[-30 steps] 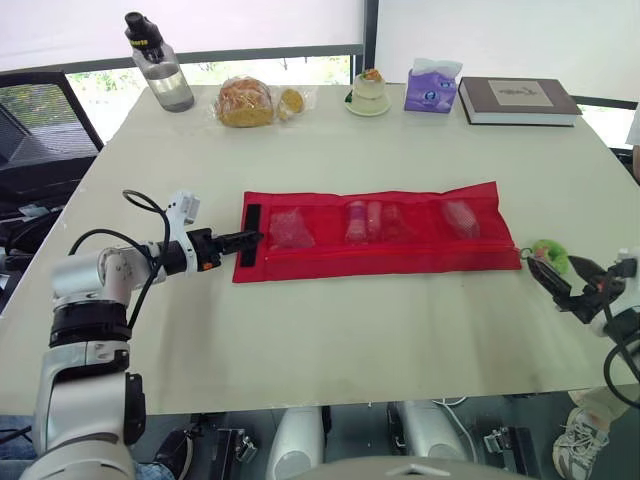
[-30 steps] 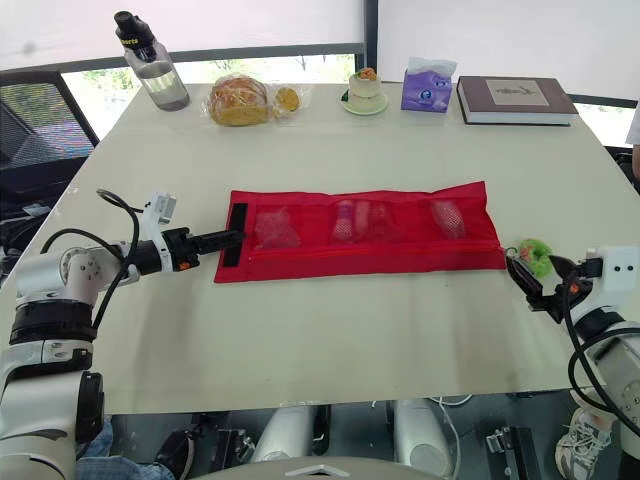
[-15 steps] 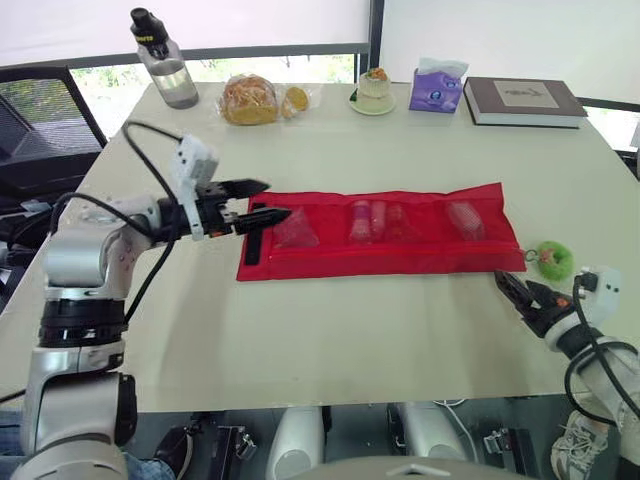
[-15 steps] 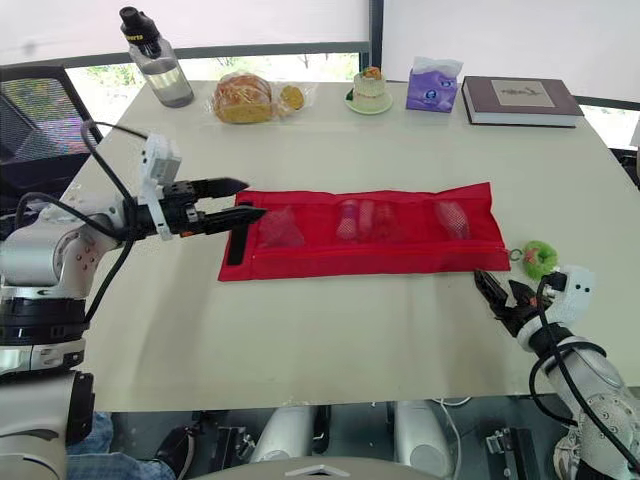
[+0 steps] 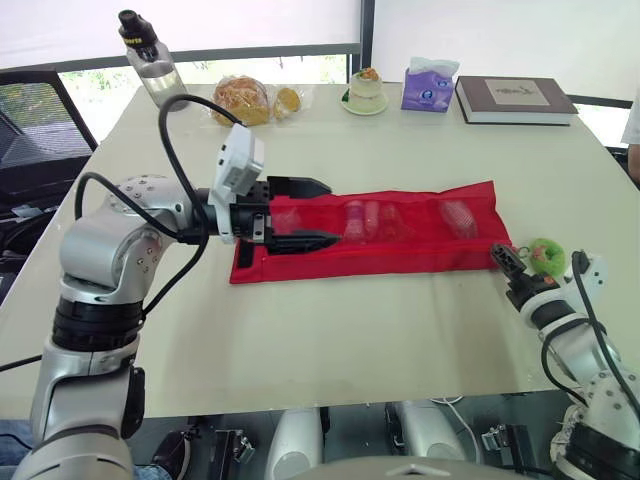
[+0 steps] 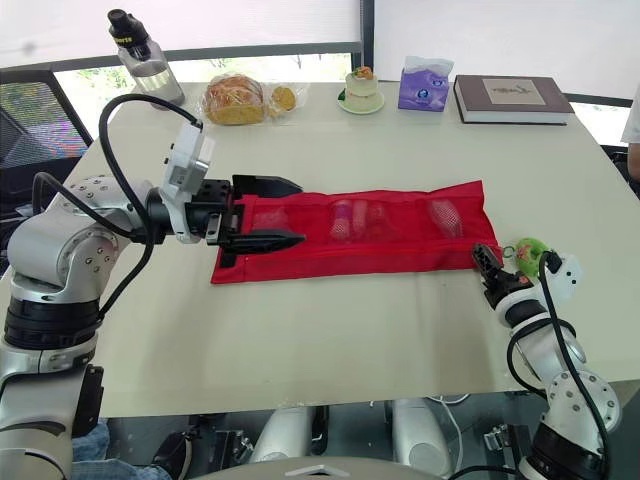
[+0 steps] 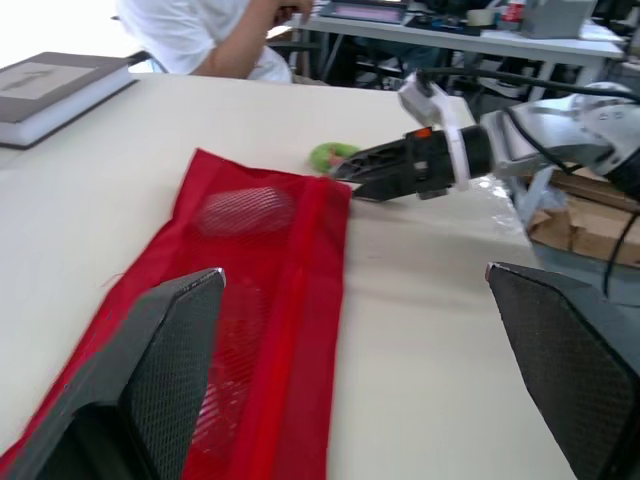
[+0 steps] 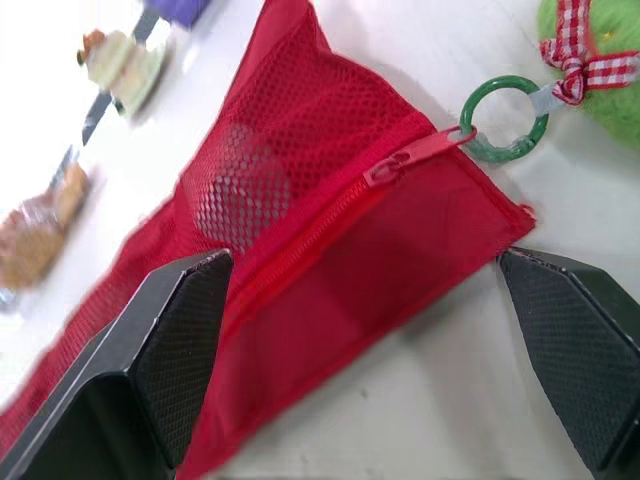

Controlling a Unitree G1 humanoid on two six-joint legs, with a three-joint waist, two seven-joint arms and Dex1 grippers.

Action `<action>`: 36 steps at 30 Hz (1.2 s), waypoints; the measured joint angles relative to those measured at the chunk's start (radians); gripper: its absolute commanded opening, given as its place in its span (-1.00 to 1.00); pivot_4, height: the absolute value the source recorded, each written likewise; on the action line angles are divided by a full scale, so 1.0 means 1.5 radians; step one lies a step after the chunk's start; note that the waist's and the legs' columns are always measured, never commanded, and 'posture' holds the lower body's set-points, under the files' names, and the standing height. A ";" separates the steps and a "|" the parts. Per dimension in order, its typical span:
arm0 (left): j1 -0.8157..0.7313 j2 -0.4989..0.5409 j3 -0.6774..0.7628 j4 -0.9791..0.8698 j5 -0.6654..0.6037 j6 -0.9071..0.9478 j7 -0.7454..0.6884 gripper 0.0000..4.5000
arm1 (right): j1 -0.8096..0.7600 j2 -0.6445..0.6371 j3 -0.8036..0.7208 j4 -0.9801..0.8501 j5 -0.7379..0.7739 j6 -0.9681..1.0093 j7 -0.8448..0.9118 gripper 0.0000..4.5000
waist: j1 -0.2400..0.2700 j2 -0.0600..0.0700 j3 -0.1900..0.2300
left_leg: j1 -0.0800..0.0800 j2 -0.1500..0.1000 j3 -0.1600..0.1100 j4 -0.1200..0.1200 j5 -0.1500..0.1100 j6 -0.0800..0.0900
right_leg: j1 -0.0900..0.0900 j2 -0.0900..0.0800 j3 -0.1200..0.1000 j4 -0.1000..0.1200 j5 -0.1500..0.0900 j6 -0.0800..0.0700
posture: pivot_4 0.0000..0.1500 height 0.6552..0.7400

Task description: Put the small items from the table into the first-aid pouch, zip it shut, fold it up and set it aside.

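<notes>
pouch: you have one red pouch [image 5: 420, 245] lying flat; three mesh pockets [image 5: 368, 218] filled
left claw [image 5: 333, 212]: spread wide over your pouch's left end; empty
right claw [image 5: 498, 254]: spread wide beside one green charm [image 5: 545, 256]; empty

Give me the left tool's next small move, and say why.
Probably keep the open left tool raised over the red pouch while the right tool takes the pouch's right end. The small items sit inside the mesh pockets, the zipper pull lies at the pouch's right end, so the zip looks shut, and the tool hovers well above the left end.
</notes>
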 measured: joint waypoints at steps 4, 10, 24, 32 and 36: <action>0.003 0.002 0.000 -0.028 -0.016 0.012 -0.001 0.98 | -0.011 0.017 0.002 0.015 0.020 -0.029 -0.018 1.00 | 0.000 0.000 0.000 | 0.000 0.000 0.000 0.000 0.000 0.000 | 0.000 0.000 0.000 0.000 0.000 0.000 | 1.00 1.00; 0.003 0.001 -0.004 -0.049 -0.036 0.018 -0.001 0.98 | -0.033 0.021 0.026 0.042 0.026 -0.055 -0.019 1.00 | -0.001 0.000 0.000 | 0.000 0.000 0.000 0.000 0.000 0.000 | 0.000 0.000 0.000 0.000 0.000 0.000 | 1.00 1.00; 0.005 -0.001 -0.014 -0.054 -0.039 0.014 0.008 1.00 | -0.056 0.026 0.093 0.112 -0.060 -0.167 0.050 -0.67 | 0.001 0.001 0.000 | -0.001 0.000 0.001 0.000 0.000 0.000 | -0.001 0.000 0.001 0.000 0.000 0.000 | 1.00 1.00; 0.005 -0.011 -0.016 -0.047 -0.037 0.011 0.032 1.00 | 0.028 -0.032 0.101 0.052 -0.071 -0.180 0.106 -0.97 | 0.009 0.001 0.000 | -0.002 -0.002 0.000 0.000 0.000 0.000 | -0.001 0.000 0.003 0.000 0.000 0.000 | 1.00 1.00; 0.004 -0.012 -0.021 -0.033 -0.025 0.004 0.035 1.00 | 0.097 -0.129 0.080 0.014 -0.078 -0.169 0.154 -0.97 | 0.006 0.001 0.001 | -0.002 -0.003 0.001 0.000 0.000 0.000 | -0.001 0.000 0.005 0.000 -0.001 0.001 | 1.00 1.00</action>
